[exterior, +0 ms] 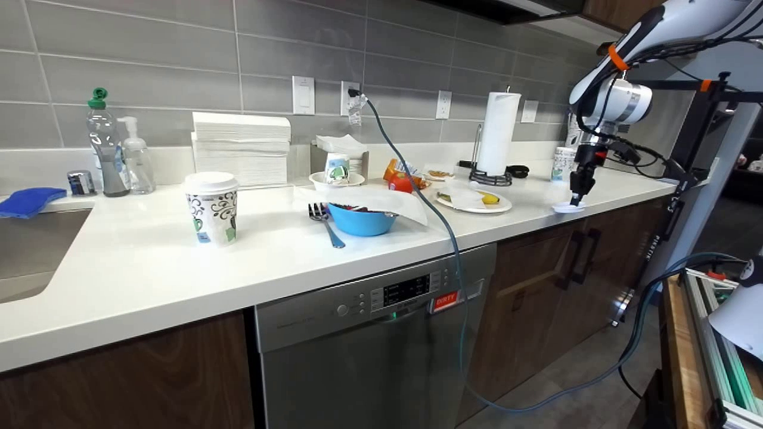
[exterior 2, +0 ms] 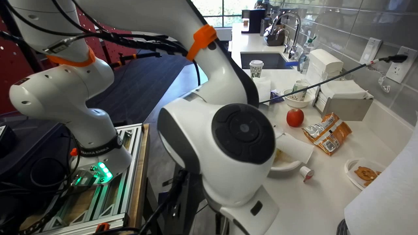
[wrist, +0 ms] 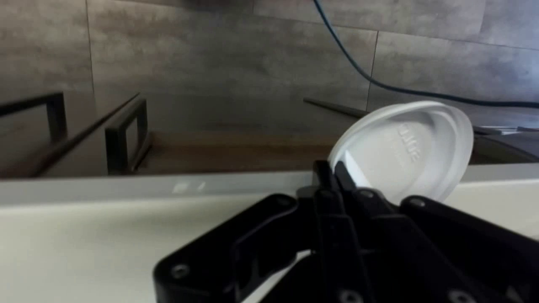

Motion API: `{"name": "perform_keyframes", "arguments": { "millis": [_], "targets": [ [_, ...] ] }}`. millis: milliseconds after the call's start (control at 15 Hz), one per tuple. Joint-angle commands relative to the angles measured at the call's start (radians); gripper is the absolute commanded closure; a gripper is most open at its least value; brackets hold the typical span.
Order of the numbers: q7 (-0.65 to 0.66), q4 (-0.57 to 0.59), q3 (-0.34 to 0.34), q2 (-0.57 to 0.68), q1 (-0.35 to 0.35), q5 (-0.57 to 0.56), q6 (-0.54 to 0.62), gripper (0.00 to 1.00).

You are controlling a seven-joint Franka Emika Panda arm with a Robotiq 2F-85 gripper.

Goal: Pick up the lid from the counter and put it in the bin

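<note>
A round white plastic lid (wrist: 406, 149) shows in the wrist view, tilted, with raised lettering on its face. My gripper (wrist: 334, 168) is shut on the lid's near-left rim, which runs between the fingertips. In an exterior view, the lid (exterior: 566, 208) is at the counter's front edge, under the tip of the downward-pointing gripper (exterior: 576, 201). I cannot tell there whether the lid touches the counter (exterior: 137, 268). In another exterior view the gripper and lid are out of sight behind or below the arm. The bin is not in view.
A plate with food and a napkin (exterior: 471, 205) and a paper towel roll (exterior: 499, 134) stand left of the gripper. A patterned cup (exterior: 563, 164) stands behind it. A blue-green cable (exterior: 444, 220) hangs from the wall socket to the floor. Cabinet handles (wrist: 122, 139) stick out below the edge.
</note>
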Motion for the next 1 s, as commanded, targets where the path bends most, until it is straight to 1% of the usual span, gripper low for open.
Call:
{"name": "perform_keyframes", "arguments": {
  "millis": [0, 267, 400, 467, 533, 600, 800, 867, 933],
  "targets": [
    [-0.061, -0.053, -0.044, -0.012, -0.035, 0.07, -0.064, 0.99],
    [-0.141, -0.09, -0.067, 0.044, -0.104, 0.245, -0.028, 0.99],
    [-0.185, -0.095, -0.069, 0.09, -0.155, 0.345, -0.011, 0.99],
    [-0.124, -0.091, -0.066, 0.042, -0.117, 0.254, -0.038, 0.99],
    [-0.138, -0.092, -0.066, 0.054, -0.135, 0.261, -0.037, 0.97],
    [-0.138, -0.09, -0.066, 0.057, -0.138, 0.26, -0.037, 0.97],
    [-0.132, -0.086, -0.062, 0.049, -0.124, 0.261, -0.037, 0.97],
    [-0.123, -0.093, -0.055, 0.068, -0.11, 0.271, 0.013, 0.99],
    [-0.127, -0.091, -0.049, 0.093, -0.111, 0.281, 0.029, 0.99]
  ]
}}
